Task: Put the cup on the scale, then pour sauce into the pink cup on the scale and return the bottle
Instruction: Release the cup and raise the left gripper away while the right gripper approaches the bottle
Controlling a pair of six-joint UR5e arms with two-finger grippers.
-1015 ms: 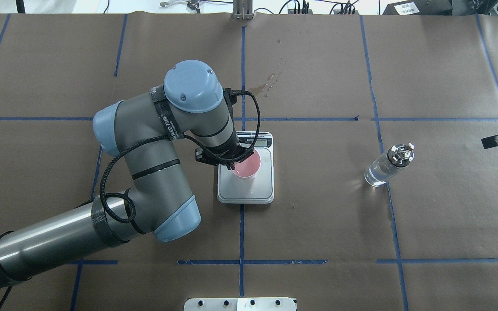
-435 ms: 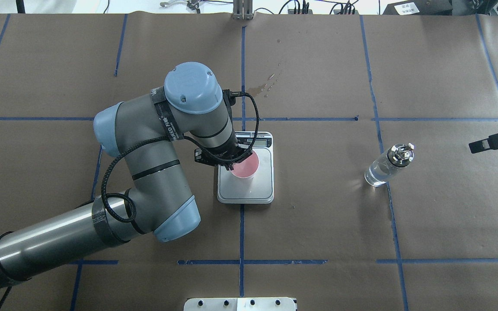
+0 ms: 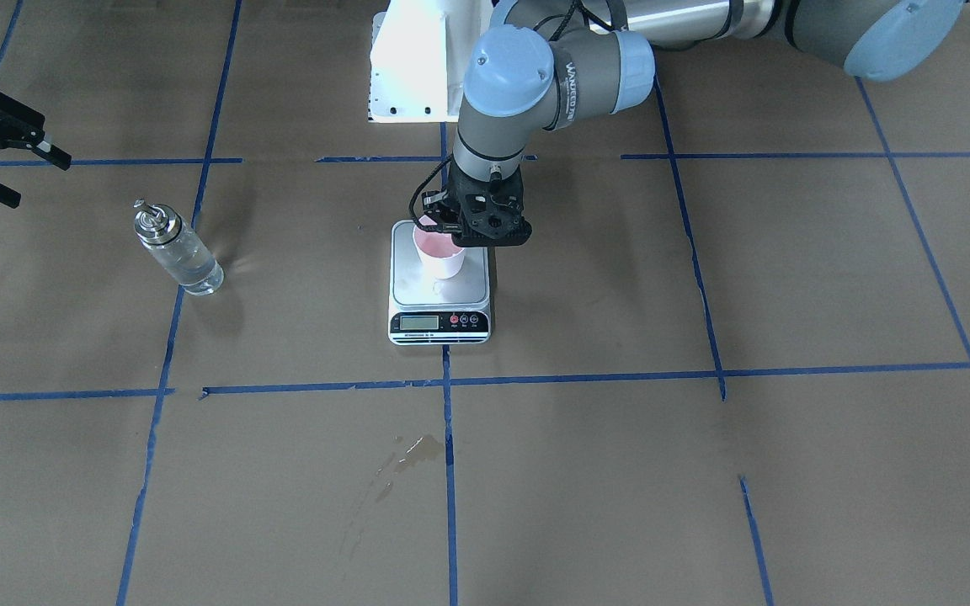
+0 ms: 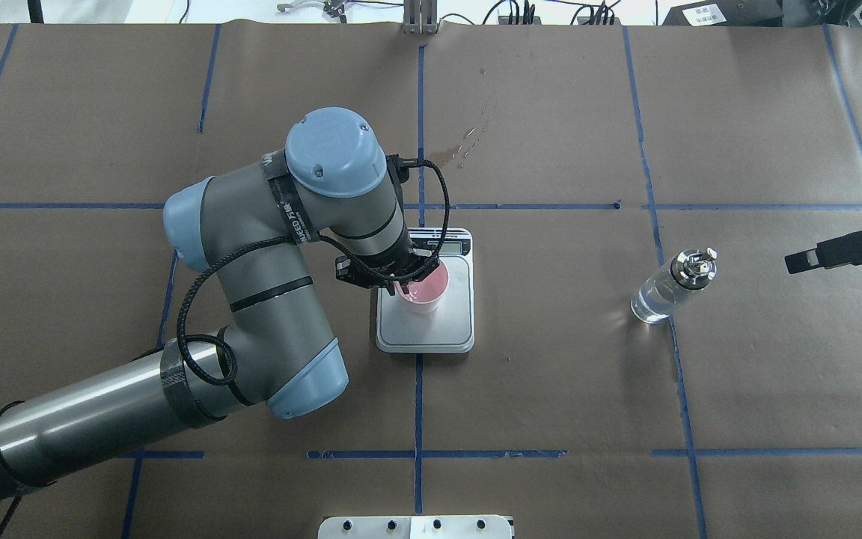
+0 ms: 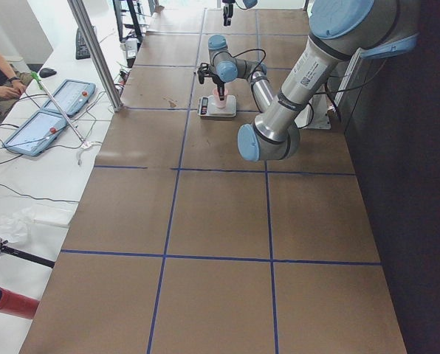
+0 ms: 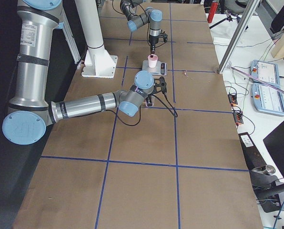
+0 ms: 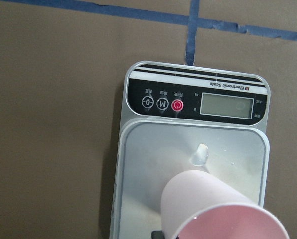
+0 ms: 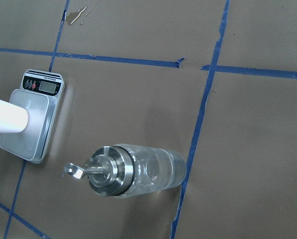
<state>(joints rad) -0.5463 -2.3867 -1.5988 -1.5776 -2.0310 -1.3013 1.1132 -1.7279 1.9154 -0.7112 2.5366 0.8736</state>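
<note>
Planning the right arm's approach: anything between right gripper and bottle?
No. In the front-facing view only bare brown paper lies between the open right gripper and the bottle. The overhead view agrees.

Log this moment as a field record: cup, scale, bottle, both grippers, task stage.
cup: upright on the scale's platform, pink inside
scale: on the table, display shows no digits
bottle: upright on the table, apart from the scale, clear liquid inside
left gripper: at the cup's rim; whether it grips is unclear
right gripper: open, near the bottle, not touching it
stage: cup on scale; pouring not yet begun
</note>
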